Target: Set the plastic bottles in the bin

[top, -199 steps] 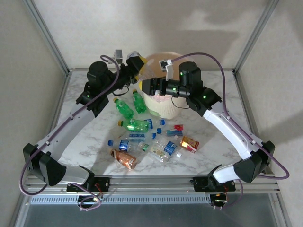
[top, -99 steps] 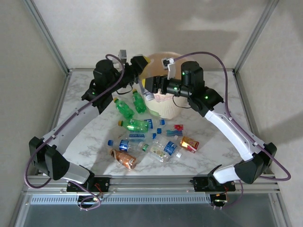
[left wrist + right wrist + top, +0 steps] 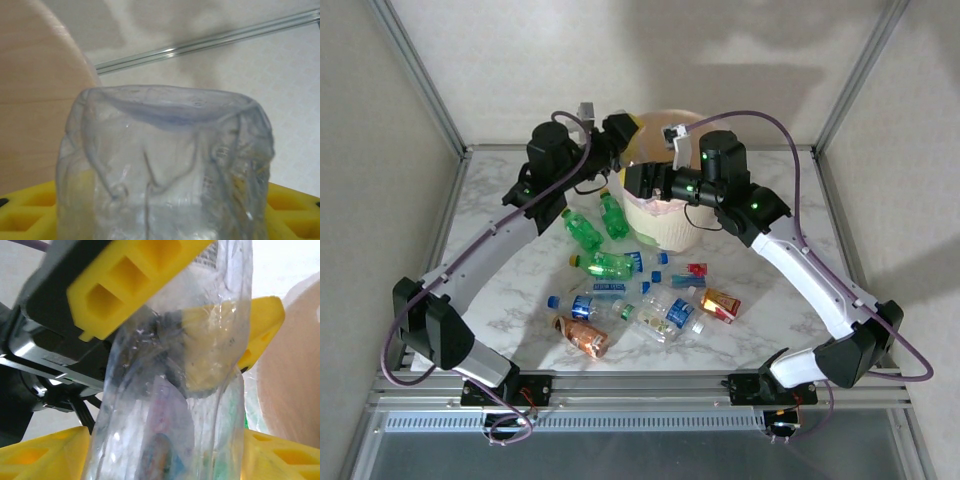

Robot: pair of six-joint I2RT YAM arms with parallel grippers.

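1. Left gripper (image 3: 624, 132): raised at the far-left rim of the bin. Its yellow fingers (image 3: 117, 290) were clamped onto a crumpled clear bottle (image 3: 165, 170), the bottle's base facing the wrist camera.
2. Right gripper (image 3: 634, 182): just beside the left one, at the bin's near-left side. The clear bottle ran up between its own fingers (image 3: 45, 455) and filled the gap; whether they pressed it or merely flanked it could not be told.
3. Bin (image 3: 668, 226): cream, upright, at the far middle of the marble table (image 3: 770, 320).
4. Green bottles (image 3: 582, 230): three, lying on the table just in front of the bin, to its left.
5. Blue-labelled bottles (image 3: 670, 312): several clear ones, lying in a cluster nearer the arm bases.
6. Orange-labelled bottles (image 3: 582, 337): one at the cluster's near-left edge, another at its right edge.
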